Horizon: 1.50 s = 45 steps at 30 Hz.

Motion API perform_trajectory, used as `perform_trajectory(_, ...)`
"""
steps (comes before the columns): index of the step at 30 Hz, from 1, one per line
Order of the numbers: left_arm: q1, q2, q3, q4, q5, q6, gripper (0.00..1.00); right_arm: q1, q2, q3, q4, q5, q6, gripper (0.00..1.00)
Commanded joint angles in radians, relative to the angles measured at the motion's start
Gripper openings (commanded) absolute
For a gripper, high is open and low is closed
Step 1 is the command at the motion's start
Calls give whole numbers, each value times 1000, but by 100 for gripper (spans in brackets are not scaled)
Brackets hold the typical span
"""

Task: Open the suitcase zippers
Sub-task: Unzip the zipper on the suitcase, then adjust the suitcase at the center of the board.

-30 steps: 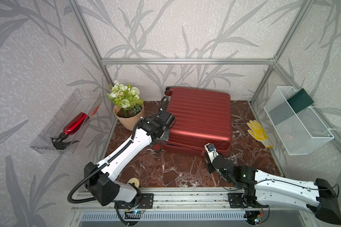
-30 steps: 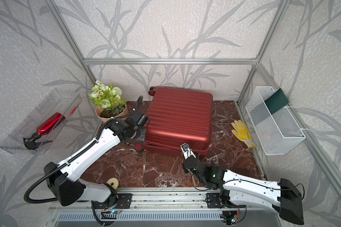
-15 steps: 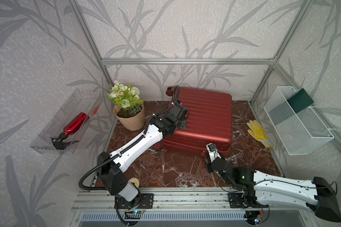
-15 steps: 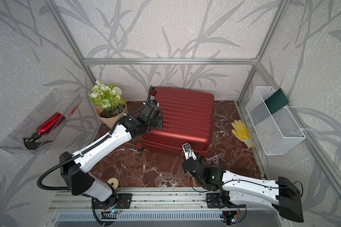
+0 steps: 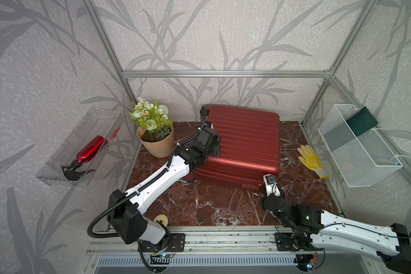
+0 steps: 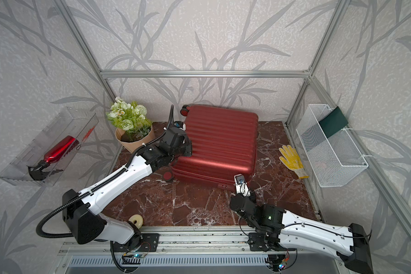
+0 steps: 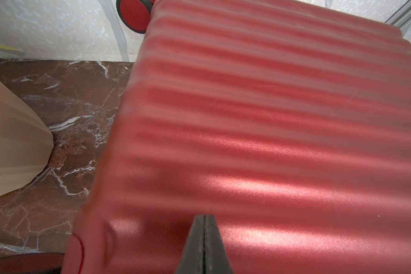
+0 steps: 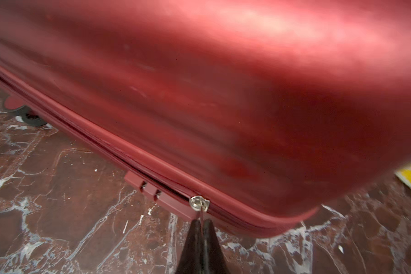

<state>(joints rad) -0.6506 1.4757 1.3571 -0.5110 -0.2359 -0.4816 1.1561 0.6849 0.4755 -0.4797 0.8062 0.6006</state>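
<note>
The right fingers pinch the zipper pull tab; the left fingers, clenched and empty, are low over the suitcase.

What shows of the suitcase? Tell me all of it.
The suitcase is a metallic-red ribbed hard shell. It lies flat on the marble table near the back wall. Red wheels stick out at the end by the flower pot. The zip along its front seam gapes open up to a silver slider; past that it is closed. The right gripper is shut on the slider's thin pull. The left gripper, also shut, seems to touch the top shell.
</note>
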Motion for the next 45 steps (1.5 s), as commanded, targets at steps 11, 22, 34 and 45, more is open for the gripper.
perform_trajectory(11,51,127,-99,-185,-34,26,0,-504,-136,-112,177,-226,-82,0)
perform_trajectory(22,45,-55,20,-354,25,-6,4,-444,-70,-143,329,-415,-176,0)
perform_trajectory(34,-54,-168,-205,-448,-102,-97,0,-335,-68,-95,225,-370,-190,0)
perform_trajectory(45,55,251,183,-383,-225,1,0,55,6,-54,188,-182,-138,0)
